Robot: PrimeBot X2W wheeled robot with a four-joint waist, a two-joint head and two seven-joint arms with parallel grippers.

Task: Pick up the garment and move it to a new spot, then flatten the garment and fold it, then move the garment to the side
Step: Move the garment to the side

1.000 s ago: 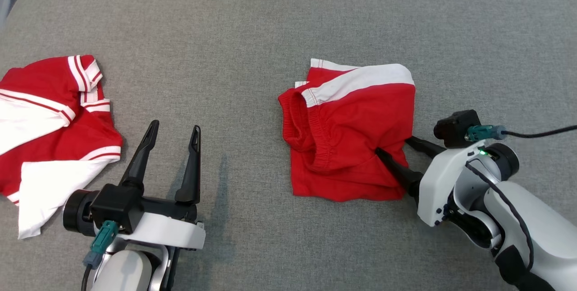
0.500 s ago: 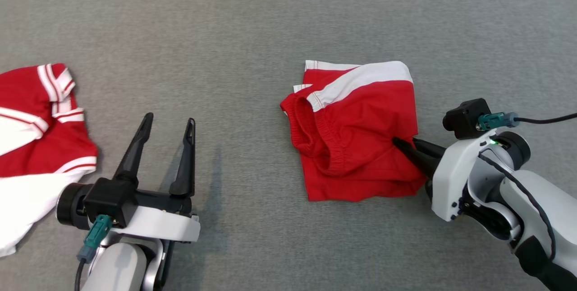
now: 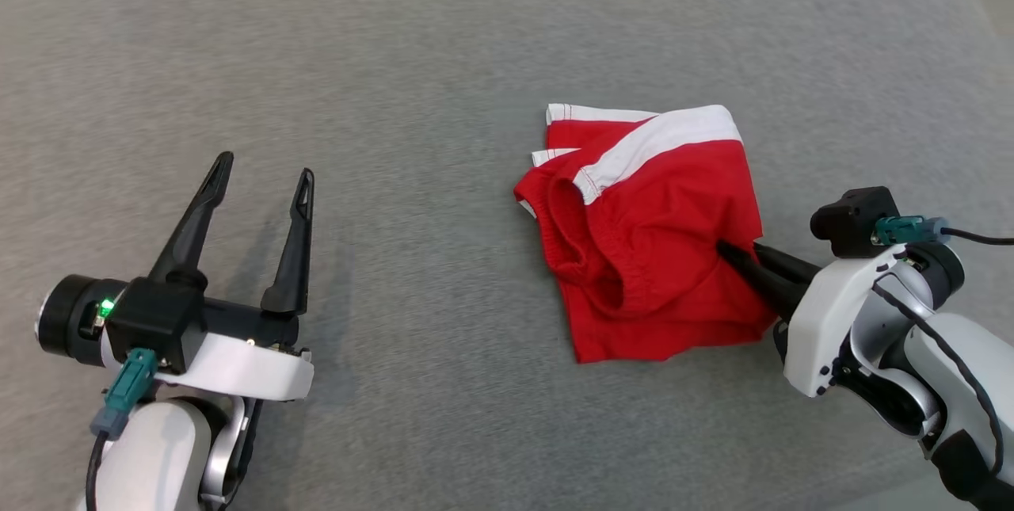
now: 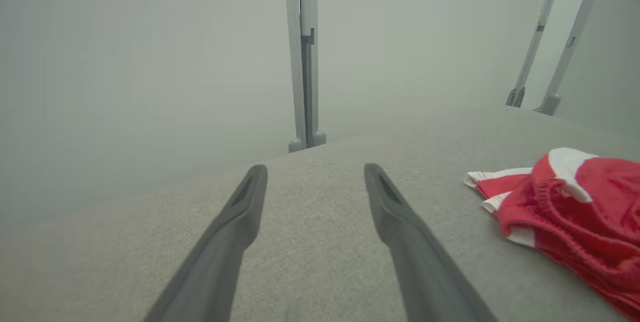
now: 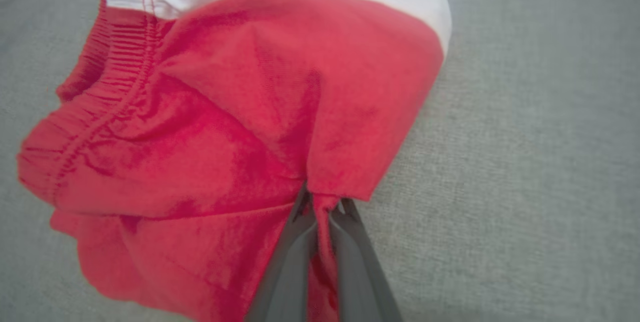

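My right gripper (image 3: 741, 257) is clamped on the shorts (image 3: 646, 242) edge; left gripper (image 3: 261, 178) spread, idle. Fabric's light and limp, so it'll likely drape and bunch.

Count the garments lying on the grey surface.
1. The red shorts, trimmed in white, lie crumpled right of centre on the grey surface. The right gripper has its jaws shut on their right edge. Other garments may lie beyond the frame.

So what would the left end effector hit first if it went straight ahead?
Probably nothing: the left end effector points over bare grey cushion; the red shorts lie off to its right.
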